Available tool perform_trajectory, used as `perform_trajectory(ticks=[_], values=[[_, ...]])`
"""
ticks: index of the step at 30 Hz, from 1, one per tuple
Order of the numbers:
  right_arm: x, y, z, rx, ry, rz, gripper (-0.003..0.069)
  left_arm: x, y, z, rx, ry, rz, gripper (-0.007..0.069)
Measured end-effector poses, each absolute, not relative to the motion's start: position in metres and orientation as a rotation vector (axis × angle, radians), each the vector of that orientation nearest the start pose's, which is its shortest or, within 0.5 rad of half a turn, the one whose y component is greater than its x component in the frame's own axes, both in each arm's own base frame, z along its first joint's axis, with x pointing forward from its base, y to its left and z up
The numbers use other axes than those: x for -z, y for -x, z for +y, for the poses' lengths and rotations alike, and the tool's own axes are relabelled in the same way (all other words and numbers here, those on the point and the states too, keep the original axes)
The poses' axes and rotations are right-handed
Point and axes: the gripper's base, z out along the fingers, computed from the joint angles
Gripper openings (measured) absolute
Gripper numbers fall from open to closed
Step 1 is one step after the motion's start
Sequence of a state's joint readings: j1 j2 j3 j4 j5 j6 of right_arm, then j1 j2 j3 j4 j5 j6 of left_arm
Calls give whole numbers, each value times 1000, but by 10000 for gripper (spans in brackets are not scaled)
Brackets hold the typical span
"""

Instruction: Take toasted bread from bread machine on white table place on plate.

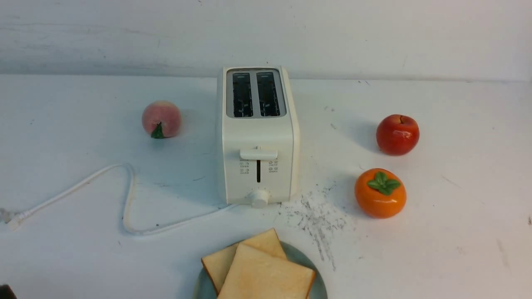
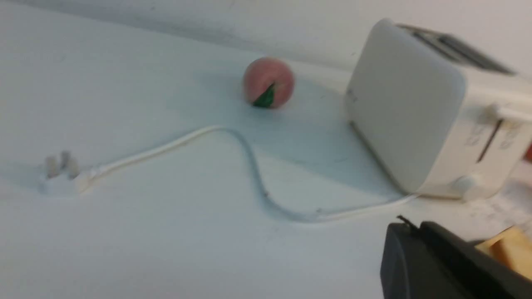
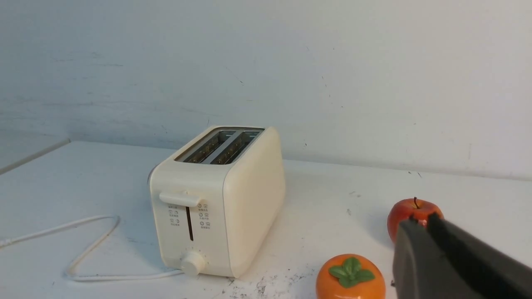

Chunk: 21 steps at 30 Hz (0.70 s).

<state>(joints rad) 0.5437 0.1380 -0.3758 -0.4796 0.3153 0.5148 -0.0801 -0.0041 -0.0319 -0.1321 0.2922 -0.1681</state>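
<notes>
Both slices of toasted bread [image 1: 259, 268] lay overlapped on the plate [image 1: 202, 286]; bread machine [image 1: 257, 135] slots empty. Left gripper [image 2: 409, 232] and right gripper [image 3: 419, 226] were closed on nothing; retreat should keep clear.

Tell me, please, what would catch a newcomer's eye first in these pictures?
The cream-white bread machine stands mid-table with both slots empty. Nearer the robot, two slices of toasted bread lie overlapping on the pale blue-green plate. Bright fruit flanks the machine: a peach on the robot's left, a red apple and an orange persimmon on its right.
</notes>
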Motion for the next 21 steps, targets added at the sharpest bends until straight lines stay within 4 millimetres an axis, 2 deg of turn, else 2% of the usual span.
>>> perform_trajectory(ticks=[2, 5, 21], values=[[-305, -46, 13, -368, 259, 1517, 36, -177, -53, -7, 269, 160, 1827, 17], [-305, -46, 13, -368, 259, 1517, 41, -168, -52, -7, 245, 145, 1903, 20], [-305, -46, 13, -368, 259, 1517, 65, -168, -52, -7, 241, 141, 1907, 36]])
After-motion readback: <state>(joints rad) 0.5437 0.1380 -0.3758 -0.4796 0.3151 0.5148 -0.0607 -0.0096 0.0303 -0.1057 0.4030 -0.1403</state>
